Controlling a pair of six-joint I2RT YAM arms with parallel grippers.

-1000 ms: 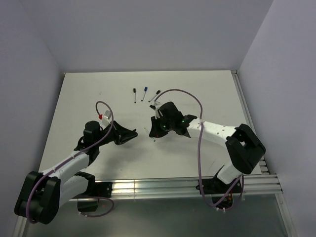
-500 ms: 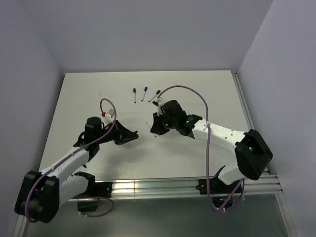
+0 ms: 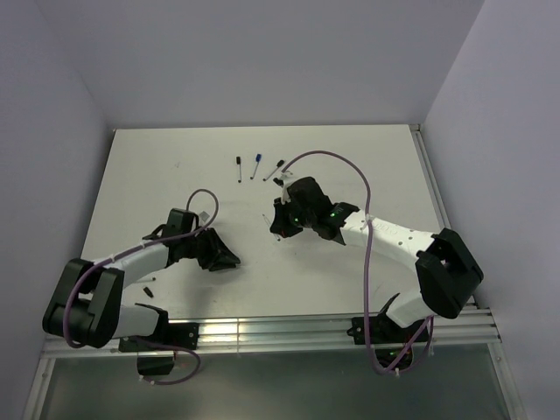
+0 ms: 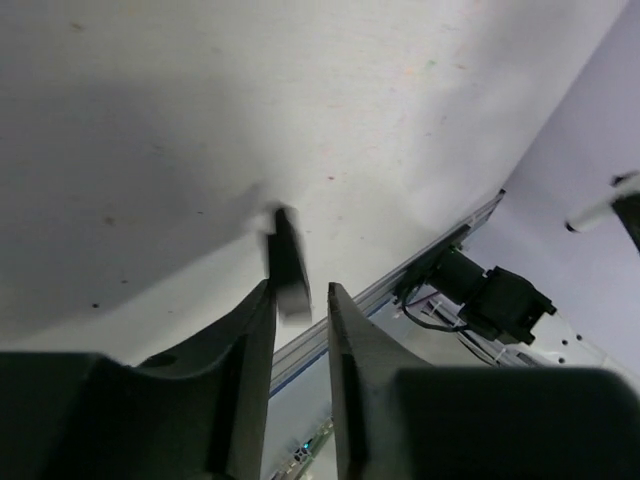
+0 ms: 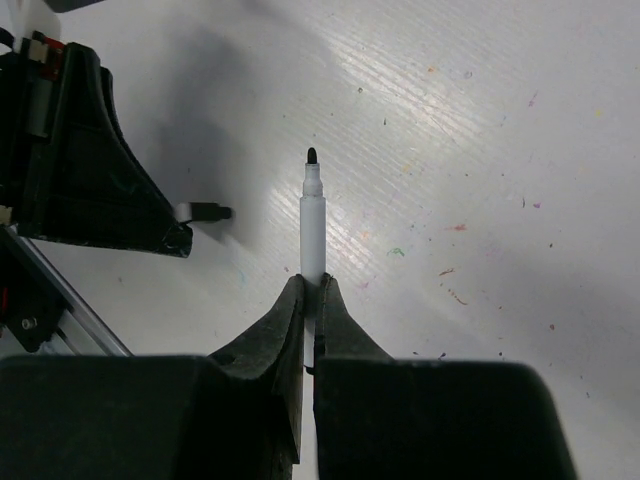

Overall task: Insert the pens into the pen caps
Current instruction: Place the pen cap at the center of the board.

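My right gripper is shut on a pen, a white barrel whose dark tip points away from the fingers, toward the back of the table. In the top view the right gripper hovers mid-table. My left gripper sits low, left of it and nearer the front edge. A black pen cap lies at the left gripper's fingertips, against the left finger, with a gap to the right one. The same cap pokes out of those tips in the right wrist view.
Three pens lie side by side at the back of the table. Two small dark bits lie by the left arm. The table's metal rail runs along the front.
The left arm has swung nearer the front edge and its jaws have widened around the cap. The right gripper, still holding the pen, shifted slightly toward the back.
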